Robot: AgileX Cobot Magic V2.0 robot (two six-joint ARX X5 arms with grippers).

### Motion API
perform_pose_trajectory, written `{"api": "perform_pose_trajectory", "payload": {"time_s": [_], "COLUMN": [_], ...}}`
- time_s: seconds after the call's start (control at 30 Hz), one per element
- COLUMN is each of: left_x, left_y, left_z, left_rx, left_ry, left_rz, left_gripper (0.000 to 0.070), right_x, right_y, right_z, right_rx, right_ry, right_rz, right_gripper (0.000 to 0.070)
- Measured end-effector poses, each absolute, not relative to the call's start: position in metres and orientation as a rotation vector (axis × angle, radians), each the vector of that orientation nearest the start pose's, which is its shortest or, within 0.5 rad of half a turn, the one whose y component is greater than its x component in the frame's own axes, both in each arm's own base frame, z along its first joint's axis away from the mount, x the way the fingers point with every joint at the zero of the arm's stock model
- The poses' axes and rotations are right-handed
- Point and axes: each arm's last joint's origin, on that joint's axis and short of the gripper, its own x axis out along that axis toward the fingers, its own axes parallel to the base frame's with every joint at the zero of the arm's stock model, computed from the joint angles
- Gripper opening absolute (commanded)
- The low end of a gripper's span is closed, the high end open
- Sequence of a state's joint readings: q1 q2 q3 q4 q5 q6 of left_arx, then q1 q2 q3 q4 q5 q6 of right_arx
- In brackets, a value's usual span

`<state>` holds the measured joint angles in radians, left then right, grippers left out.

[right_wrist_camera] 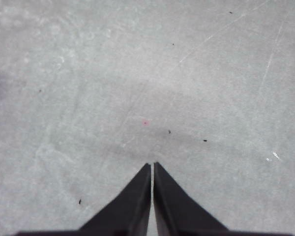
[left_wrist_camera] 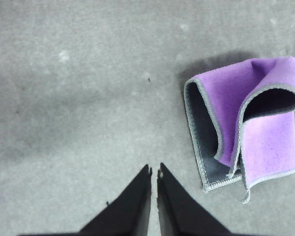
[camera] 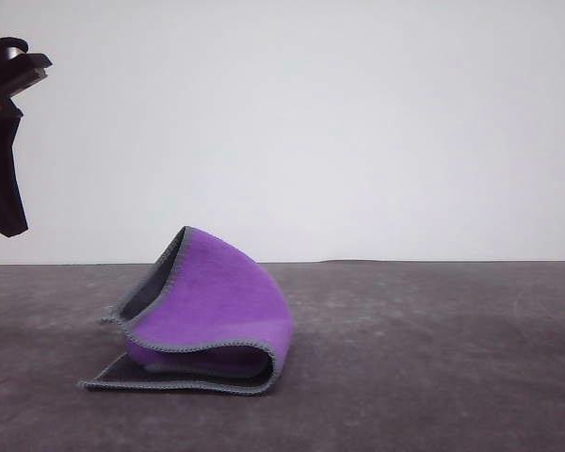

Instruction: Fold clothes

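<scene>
1. Cloth [camera: 212, 315] sits on the grey table [camera: 433, 358], around 7 o'clock from the centre of the front view, left of the middle.
2. It is loosely folded, not flat. The bottom layer lies on the table with the dark grey face up. The upper layer arches over it with the purple face out.
3. The fold runs along the right side in the front view. The open edges face left, at roughly 9 o'clock.
4. The top layer bulges up and leaves a gap between the layers. Grey stitched edging shows along all visible edges.
5. The bottom layer's near-left corner sticks out past the purple layer.
6. Left wrist view: cloth [left_wrist_camera: 255, 123] lies at about 2 o'clock from the left gripper [left_wrist_camera: 154, 172], near but apart, no contact. A dark shadow falls on the table just beside it.
7. Left gripper fingers [left_wrist_camera: 137, 201] are closed, tips nearly touching with only a thin slit between them, and they hold nothing. Bare table lies under the tips.
8. Front view: a part of the left arm [camera: 2, 132] hangs at 10 o'clock, up at the left edge, well above and clear of the cloth.
9. Right gripper [right_wrist_camera: 152, 167] has its fingers [right_wrist_camera: 174, 206] closed, pressed together and empty, over bare table with faint scratches and specks.
</scene>
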<state>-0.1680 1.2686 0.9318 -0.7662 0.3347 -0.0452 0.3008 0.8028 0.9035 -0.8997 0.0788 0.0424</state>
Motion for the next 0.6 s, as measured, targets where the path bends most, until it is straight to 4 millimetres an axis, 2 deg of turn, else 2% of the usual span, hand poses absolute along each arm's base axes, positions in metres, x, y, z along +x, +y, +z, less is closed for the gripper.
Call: {"api": "perform_pose_trajectory", "payload": {"time_s": [0.43, 0.6], "left_x": [0.23, 0.223], "left_y": [-0.049, -0.046], "left_z": [0.247, 0.261], "left_rx": [-0.132, -0.053], "left_ry": [1.118, 0.987], "left_rz": [-0.425, -0.474], "left_gripper": [0.0004, 0.0004], "right_x": [0.136, 0.136], "right_y": [0.04, 0.04], "right_z": [0.308, 0.308], "right_rx": [-0.104, -0.104], "right_ry": [0.791, 0.791], "right_rz": [0.19, 0.19], "right_gripper": [0.0, 0.0]}}
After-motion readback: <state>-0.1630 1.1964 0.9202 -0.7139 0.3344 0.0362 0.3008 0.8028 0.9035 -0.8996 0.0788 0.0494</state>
